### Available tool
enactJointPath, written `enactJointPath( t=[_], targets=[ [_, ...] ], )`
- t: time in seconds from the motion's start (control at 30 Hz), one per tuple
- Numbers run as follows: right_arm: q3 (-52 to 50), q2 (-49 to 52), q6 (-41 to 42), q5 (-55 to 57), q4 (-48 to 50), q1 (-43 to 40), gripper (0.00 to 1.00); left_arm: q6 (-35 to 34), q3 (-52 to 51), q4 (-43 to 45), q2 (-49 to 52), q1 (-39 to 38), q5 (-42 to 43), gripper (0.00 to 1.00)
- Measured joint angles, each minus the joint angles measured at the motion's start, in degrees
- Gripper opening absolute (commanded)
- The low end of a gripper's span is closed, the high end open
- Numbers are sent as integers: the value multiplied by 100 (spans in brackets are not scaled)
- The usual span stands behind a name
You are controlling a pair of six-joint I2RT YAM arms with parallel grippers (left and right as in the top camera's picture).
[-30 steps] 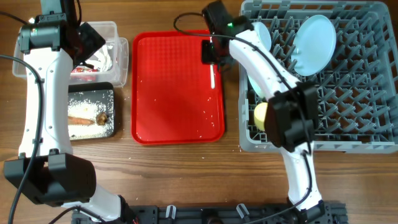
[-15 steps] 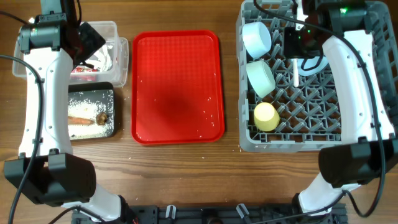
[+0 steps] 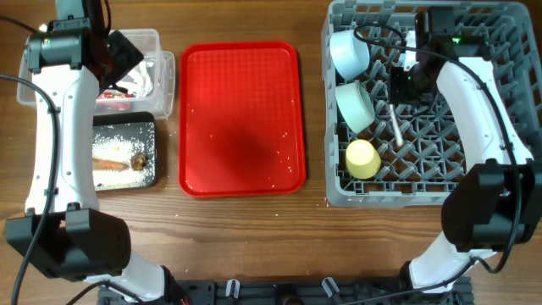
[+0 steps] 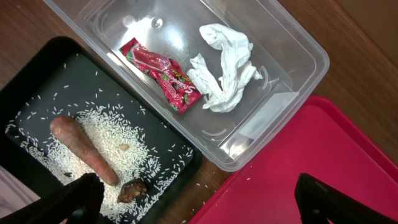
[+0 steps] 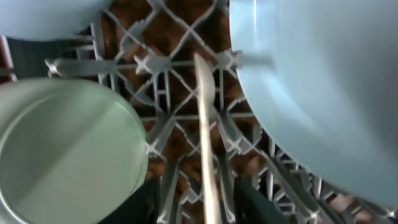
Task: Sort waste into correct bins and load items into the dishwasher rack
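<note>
The white plastic spoon [image 3: 395,125] lies tilted on the pegs of the grey dishwasher rack [image 3: 500,182]. My right gripper [image 3: 400,85] hovers just above it, open. In the right wrist view the spoon [image 5: 207,149] runs between the spread fingers [image 5: 202,210] with gaps on both sides. Two pale bowls [image 3: 349,52] [image 3: 356,103] and the yellow cup [image 3: 362,158] sit in the rack's left column. The plate [image 5: 311,81] stands beside the spoon. My left gripper [image 4: 202,205] is open and empty over the bins. The clear tub [image 4: 292,37] holds the wrapper [image 4: 161,74] and tissue [image 4: 227,68]. The black tray [image 4: 37,68] holds rice, the carrot and the dark lump [image 4: 132,191].
The flat red tray [image 3: 241,119] lies between the bins and the rack, with a few rice grains on it. A few grains also lie on the wooden table [image 3: 254,237] near the tray's front edge.
My right arm carried the spoon from the red tray over to the rack. The spoon now lies tilted on the pegs, free of the fingers. The left arm has not moved.
</note>
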Motion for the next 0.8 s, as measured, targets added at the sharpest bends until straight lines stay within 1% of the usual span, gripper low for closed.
enactJointPath(
  t=[0.17,0.2,0.23,0.4,0.47,0.5,0.6,0.7,0.8],
  targets=[
    [385,-72,0,-146,-855,57,43,0,0,0,-2,0,0,100],
    [496,-190,0,-151,-970,114,66,0,0,0,0,0,0,100],
    [678,-446,0,-175,-1132,221,100,0,0,0,0,0,0,100],
    [1130,-2105,337,-354,-1285,726,100,0,0,-2,0,0,0,100],
    [1217,-2787,621,-387,-1300,756,100,2,0,-2,0,0,0,100],
    [1228,-2975,688,-385,-1309,750,100,2,0,0,0,0,0,100],
    [1233,-3265,820,-387,-1388,752,100,0,0,0,0,0,0,100],
    [1233,-3327,887,-387,-1532,752,100,0,0,0,0,0,0,100],
    [1233,-3390,872,-385,-1412,752,100,0,0,0,0,0,0,100]
  ],
)
